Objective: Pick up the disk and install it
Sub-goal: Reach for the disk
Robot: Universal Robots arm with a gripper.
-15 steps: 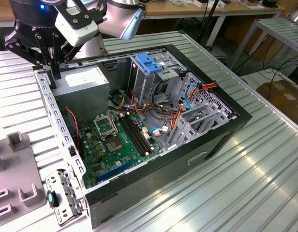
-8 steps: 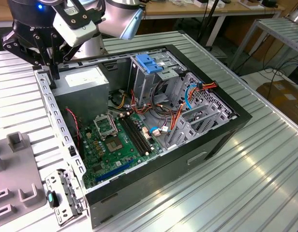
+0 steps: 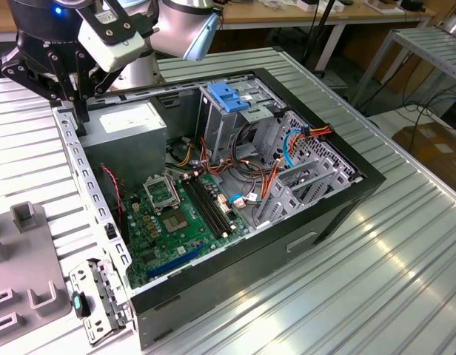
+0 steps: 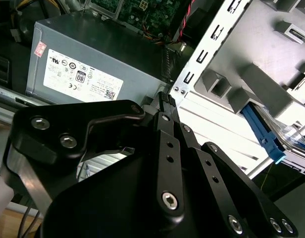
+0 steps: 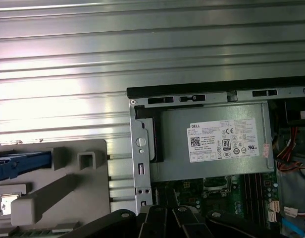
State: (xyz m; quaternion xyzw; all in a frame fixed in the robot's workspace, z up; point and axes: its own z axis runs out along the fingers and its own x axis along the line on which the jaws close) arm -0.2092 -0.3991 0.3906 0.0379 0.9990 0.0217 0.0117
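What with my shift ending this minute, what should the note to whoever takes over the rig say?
Tool: shut, holding nothing, at the computer case's corner beside the power supply.
Disk: lying in the grey holder outside the case, its blue rail showing in both wrist views.
Done: nothing that shows.
Left: the disk is not yet picked up and not yet installed.
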